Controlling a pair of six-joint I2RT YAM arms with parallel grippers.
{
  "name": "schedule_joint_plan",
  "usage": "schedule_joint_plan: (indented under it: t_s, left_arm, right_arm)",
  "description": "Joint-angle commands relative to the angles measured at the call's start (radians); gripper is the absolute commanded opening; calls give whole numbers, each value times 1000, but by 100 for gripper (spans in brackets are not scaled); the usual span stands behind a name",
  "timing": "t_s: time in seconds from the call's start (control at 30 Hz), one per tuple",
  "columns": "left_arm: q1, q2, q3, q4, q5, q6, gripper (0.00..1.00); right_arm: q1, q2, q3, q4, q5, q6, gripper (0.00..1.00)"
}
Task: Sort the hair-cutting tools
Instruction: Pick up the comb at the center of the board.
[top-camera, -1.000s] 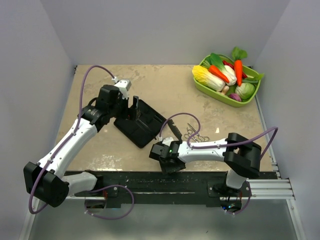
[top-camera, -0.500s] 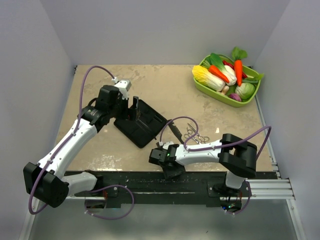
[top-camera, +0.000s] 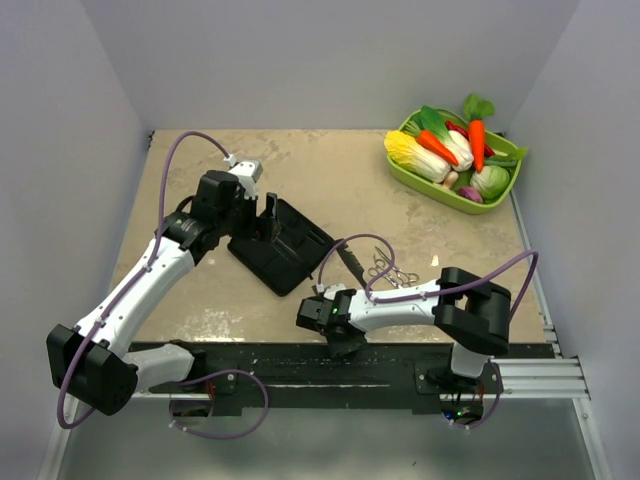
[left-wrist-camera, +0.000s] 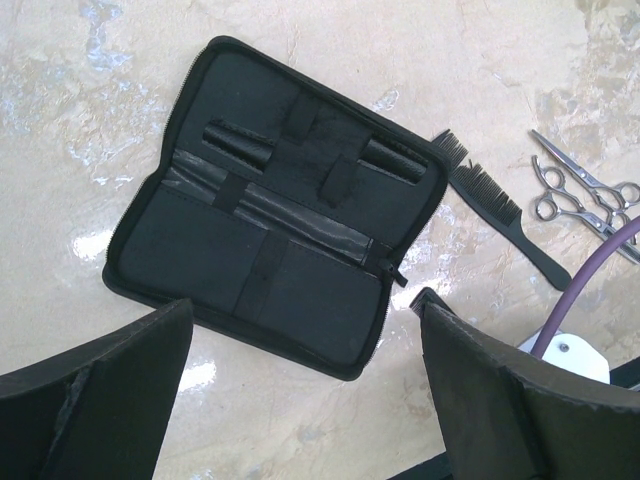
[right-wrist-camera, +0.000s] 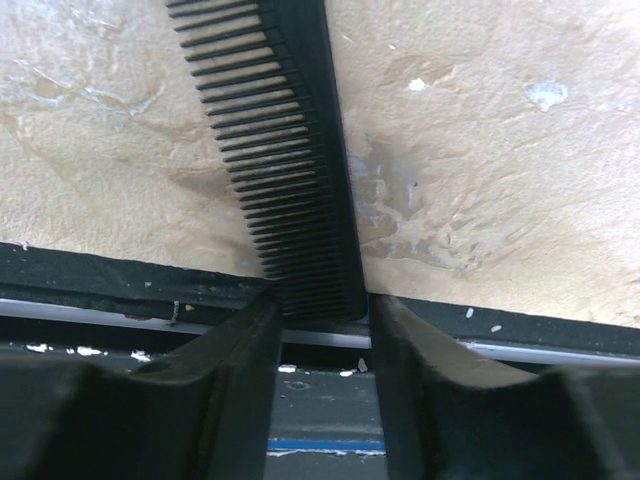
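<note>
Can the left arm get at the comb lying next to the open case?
Probably yes. The left end effector hangs open over the case; the comb lies flat on bare table beside it, uncovered. The right arm's purple cable nearby may crowd it.

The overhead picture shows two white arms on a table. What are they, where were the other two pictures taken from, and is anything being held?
Those are two robot arms bolted at the near edge of the table, each ending in a two-finger gripper. The overhead picture comes from a fixed camera above and behind them. The other two come from small cameras on the wrists, looking past each arm's own fingers.

The left gripper hangs wide open and empty over a black case lying opened flat. Beside the case lie a black comb and two silver scissors.

The right gripper has its fingers on either side of the end of a second comb at the table's edge. I cannot tell whether it is pinching it yet.

A green tray of toy vegetables sits in the far corner.
</note>
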Motion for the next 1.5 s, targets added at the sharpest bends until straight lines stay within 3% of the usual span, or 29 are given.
schedule_joint_plan:
  t_s: [0.0, 0.2, 0.6, 0.83, 1.13, 1.27, 1.47]
  left_arm:
    - [3, -9, -2, 10, 10, -3, 100]
    - [3, 0, -4, 9, 10, -1, 100]
    - [3, 54, 81, -31, 53, 8, 99]
    - [3, 116, 162, -52, 325, -40, 96]
    - [3, 178, 228, 17, 691, -220, 93]
    - [3, 190, 207, 35, 794, -270, 92]
    - [2, 176, 154, 46, 834, -314, 89]
  right_arm:
    - [-1, 38, 4, 59, 57, -3, 40]
    - [1, 35, 6, 53, 77, -3, 26]
    - [1, -195, 124, -205, 183, -119, 21]
    - [1, -310, 226, -327, 224, -273, 21]
    - [-1, -425, 273, -370, 273, -403, 21]
    - [1, -494, 286, -356, 282, -440, 22]
    - [1, -532, 317, -361, 279, -511, 22]
